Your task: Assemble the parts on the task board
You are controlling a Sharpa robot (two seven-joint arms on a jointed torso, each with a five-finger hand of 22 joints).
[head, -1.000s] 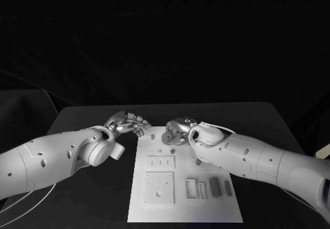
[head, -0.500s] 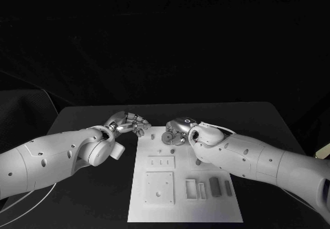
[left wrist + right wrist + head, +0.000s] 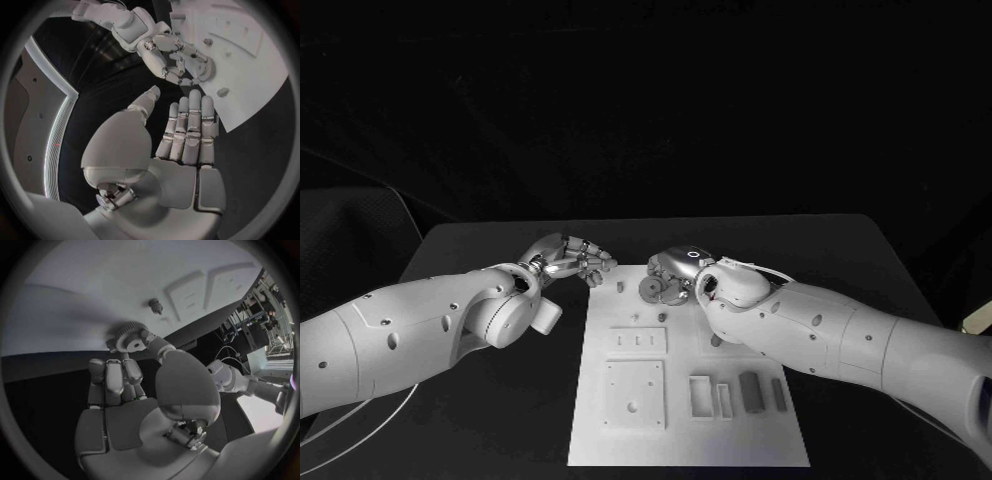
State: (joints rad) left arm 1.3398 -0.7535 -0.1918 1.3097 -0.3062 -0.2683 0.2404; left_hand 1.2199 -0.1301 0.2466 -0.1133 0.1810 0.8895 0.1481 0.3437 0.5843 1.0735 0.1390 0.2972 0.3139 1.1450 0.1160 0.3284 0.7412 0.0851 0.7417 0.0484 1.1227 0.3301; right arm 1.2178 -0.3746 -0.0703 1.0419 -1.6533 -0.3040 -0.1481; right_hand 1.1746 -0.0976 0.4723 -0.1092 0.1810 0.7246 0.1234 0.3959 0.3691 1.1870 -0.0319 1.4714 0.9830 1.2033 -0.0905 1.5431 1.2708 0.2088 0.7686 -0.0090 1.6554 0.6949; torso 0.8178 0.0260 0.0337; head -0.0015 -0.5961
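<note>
Nothing has visibly moved since the earlier frames | my right hand (image 3: 672, 275) pinches a gear (image 3: 128, 337) at the far end of the task board (image 3: 689, 440) | left hand (image 3: 567, 260) hovers just off the board's far left corner, fingers straight, holding nothing | gear not yet seated; grey parts (image 3: 753, 392) lie near right, so I judge most assembly remains.

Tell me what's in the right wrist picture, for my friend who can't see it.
The right hand pinches a small gear just above the white task board. A small peg stands on the board nearby.
</note>
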